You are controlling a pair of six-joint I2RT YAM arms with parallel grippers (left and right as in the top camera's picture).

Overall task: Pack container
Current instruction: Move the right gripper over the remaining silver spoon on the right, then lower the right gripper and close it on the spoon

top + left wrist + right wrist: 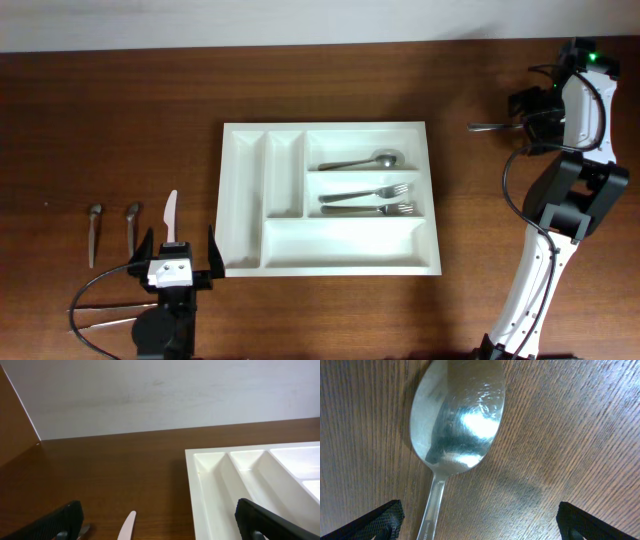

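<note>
The right pincer (480,522) is found released, its fingers spread wide, with a shiny metal spoon (457,415) lying between and ahead of them on the brown wooden table (570,435). The left pincer (177,252) is likewise released. The large white plastic five-compartment tray (340,245) is seen just to its right, and a white plastic knife (171,212) just ahead.

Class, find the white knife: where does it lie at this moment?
In the overhead view, the white knife lies left of the container, with a small metal utensil on its other side, just ahead of the open left gripper.
</note>
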